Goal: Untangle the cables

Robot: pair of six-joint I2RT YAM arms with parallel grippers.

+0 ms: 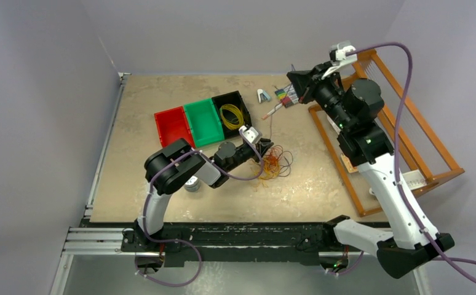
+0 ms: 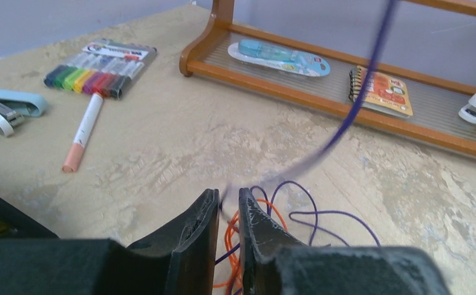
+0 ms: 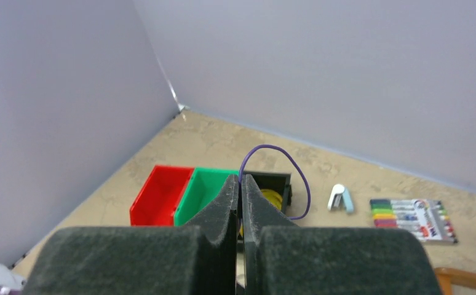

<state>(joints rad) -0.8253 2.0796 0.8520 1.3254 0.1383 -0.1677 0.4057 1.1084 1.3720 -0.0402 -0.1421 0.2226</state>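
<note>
A tangle of thin orange and purple cables lies mid-table. My left gripper is down on it. In the left wrist view its jaws stand almost closed, with orange strands between them and purple loops beside them. One purple cable curves loosely from the fingertips up to the right. My right gripper is raised high at the back and is shut on that purple cable, whose loop sticks out past its fingertips. A yellow cable lies coiled in the black bin.
A red bin and a green bin stand beside the black bin. A marker pack, a stapler and a loose pen lie at the back. A wooden rack holding small items stands at the right.
</note>
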